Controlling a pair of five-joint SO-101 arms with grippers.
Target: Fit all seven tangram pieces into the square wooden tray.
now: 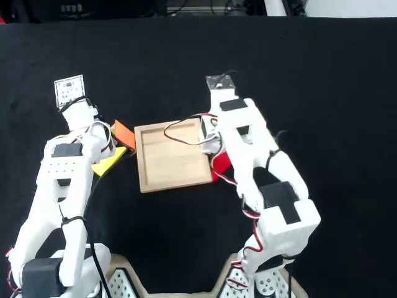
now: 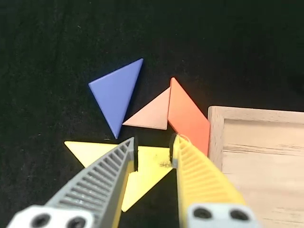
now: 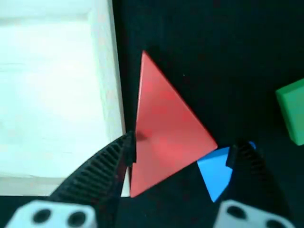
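Black tabletop, pale square tray, red triangle

I can read no word or number anywhere. Above my left wrist stands a small white square card, printed with a dark pattern of little blocks inside a border, too fine to make out. A smaller grey square tag sits at the end of my right arm, its marking blurred. Pale marks show on the dark equipment behind the black tabletop, but they are unreadable.
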